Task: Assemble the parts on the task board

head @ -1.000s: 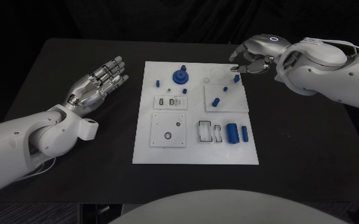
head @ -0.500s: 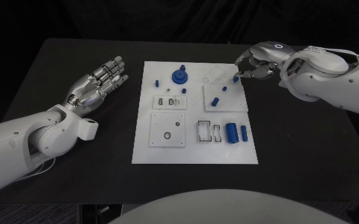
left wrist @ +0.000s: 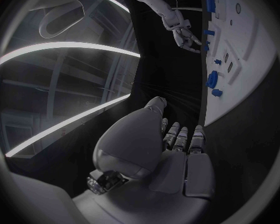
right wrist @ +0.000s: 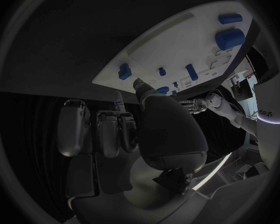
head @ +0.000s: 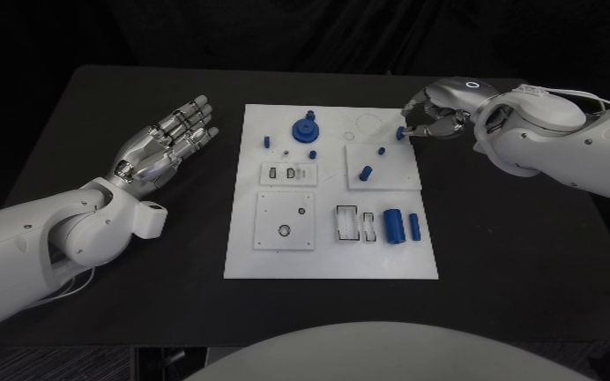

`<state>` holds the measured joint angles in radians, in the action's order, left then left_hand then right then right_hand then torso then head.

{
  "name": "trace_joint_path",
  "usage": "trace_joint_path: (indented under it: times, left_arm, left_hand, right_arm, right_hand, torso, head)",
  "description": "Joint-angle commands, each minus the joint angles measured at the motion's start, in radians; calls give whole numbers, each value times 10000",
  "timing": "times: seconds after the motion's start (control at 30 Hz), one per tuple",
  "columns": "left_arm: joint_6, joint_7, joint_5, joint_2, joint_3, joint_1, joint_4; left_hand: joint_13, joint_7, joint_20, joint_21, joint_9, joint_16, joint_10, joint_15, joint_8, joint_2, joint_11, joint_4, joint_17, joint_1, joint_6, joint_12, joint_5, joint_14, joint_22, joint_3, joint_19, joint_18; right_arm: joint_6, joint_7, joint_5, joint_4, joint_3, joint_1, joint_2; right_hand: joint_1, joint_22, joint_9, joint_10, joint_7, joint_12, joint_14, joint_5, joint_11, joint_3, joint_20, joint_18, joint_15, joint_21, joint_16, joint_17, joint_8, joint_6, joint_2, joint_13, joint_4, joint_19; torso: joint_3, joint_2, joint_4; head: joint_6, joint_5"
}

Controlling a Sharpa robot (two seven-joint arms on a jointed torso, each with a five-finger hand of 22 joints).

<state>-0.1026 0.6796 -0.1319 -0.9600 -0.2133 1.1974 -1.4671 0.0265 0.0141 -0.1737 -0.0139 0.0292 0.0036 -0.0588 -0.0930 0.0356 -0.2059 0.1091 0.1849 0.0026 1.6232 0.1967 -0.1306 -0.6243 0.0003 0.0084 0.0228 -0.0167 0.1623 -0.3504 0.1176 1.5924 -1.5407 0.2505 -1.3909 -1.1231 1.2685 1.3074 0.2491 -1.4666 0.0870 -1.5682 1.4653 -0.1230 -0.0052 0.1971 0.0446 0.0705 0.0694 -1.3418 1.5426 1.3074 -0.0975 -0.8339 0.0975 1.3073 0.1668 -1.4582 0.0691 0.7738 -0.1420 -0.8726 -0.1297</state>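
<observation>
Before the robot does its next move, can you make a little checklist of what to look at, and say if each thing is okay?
1. Right hand is at the board's far right corner, by the small blue part: ok.
2. Is that part really held? The fingers hide the contact, so cannot tell.
3. Left hand is open, off the task board on the black table, out of the way: ok.
4. Task board lies flat and square on the table: ok.
5. Other parts, like the blue gear and the big blue cylinder, are away from the right hand: ok.
</observation>
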Motion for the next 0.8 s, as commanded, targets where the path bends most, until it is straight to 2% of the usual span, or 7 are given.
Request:
trace_joint_path:
  times: [0.03, 0.4, 0.8]
  left_arm:
    - [-78, 1214, 43, 22, 8, 1, -16]
    - [-119, 1198, 43, 51, 8, -1, 12]
    - [-146, 1182, 43, 43, 8, -3, 24]
  left_hand:
    - [-7, -69, -79, -7, 9, -24, 10, -58, -7, 9, 69, -20, -14, -123, -8, 31, 23, 19, 10, -60, -22, -81]
    - [-8, -70, -84, -9, 7, -23, 11, -64, -9, 9, 74, -20, -13, -129, -20, 33, 30, 20, 11, -66, -24, -81]
    - [-8, -70, -84, -9, 7, -23, 11, -64, -9, 9, 74, -20, -13, -129, -20, 33, 30, 20, 11, -66, -24, -81]
  right_arm:
    - [125, 341, 60, 72, -4, 41, 35]
    - [244, 369, 60, 356, -5, 99, 224]
    - [241, 273, 60, 484, -6, 273, 326]
  right_hand:
    - [113, 1678, -8, -1042, 33, -26, 925, 128, 25, -91, 23, -140, -46, 67, -72, 2108, 9, -35, 6, 2635, 27, 33]
    - [142, 1673, -9, -1042, 35, -26, 919, 160, 27, -99, 25, -136, -48, 87, -85, 2089, 14, -29, 1, 2635, 32, 42]
    - [190, 1666, -2, -1042, 37, -26, 911, 173, 29, -101, 27, -131, -50, 113, -106, 2060, 0, -57, -16, 2635, 33, 53]
  torso:
    - [0, -3, -11]
    - [-3, -2, -7]
    - [-2, -3, -5]
  head:
    - [0, -9]
    - [0, -19]
    - [0, 17]
